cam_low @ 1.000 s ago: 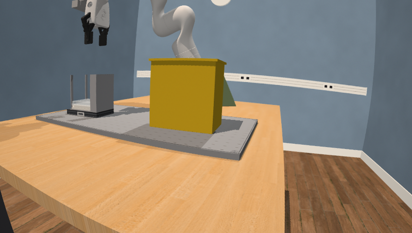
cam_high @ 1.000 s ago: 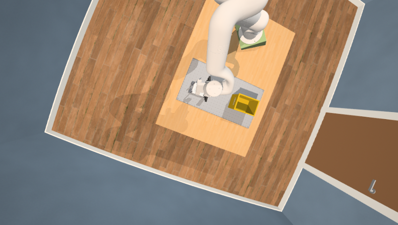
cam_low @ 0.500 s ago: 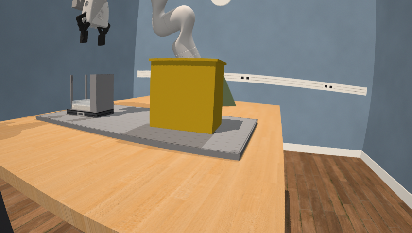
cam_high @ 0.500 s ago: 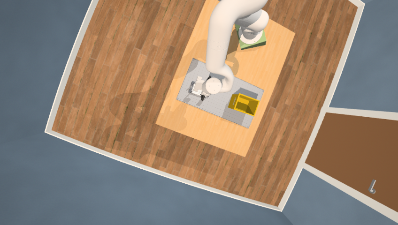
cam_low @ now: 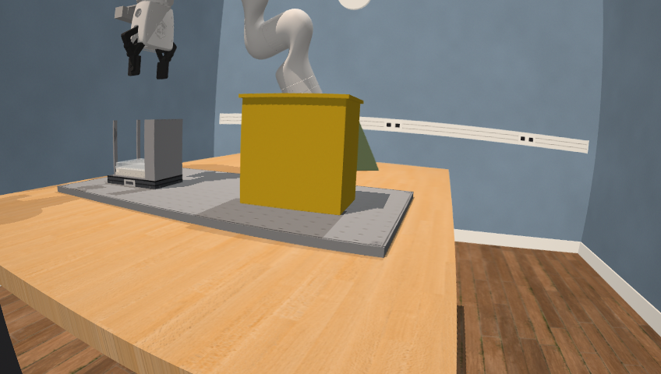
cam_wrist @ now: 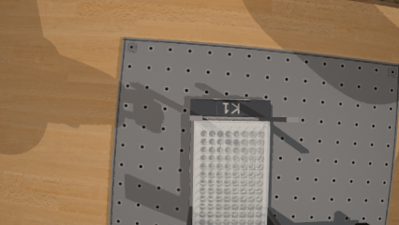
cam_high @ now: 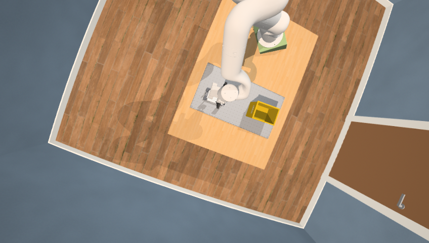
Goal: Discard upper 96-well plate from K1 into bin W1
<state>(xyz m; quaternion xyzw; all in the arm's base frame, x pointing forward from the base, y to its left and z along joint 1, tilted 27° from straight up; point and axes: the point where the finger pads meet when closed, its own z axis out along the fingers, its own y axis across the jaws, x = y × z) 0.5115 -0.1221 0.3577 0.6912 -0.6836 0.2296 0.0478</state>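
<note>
The stack rack K1 (cam_low: 146, 155) stands at the left end of the grey perforated baseplate (cam_low: 241, 208), with thin posts and a grey wall on the side toward the bin. The clear 96-well plates (cam_low: 130, 167) lie low inside it; the wrist view shows the upper plate (cam_wrist: 230, 173) from straight above, below the K1 label (cam_wrist: 230, 109). My gripper (cam_low: 146, 69) is open and empty, hanging high above the rack with its fingers pointing down. The yellow plastics bin W1 (cam_low: 298, 150) stands upright at the right part of the baseplate, also in the overhead view (cam_high: 262, 112).
The arm's base sits on a green block (cam_high: 272, 43) at the back of the wooden table (cam_low: 222, 287). The arm (cam_high: 236, 54) reaches over the baseplate toward the rack. The bin is taller than the rack.
</note>
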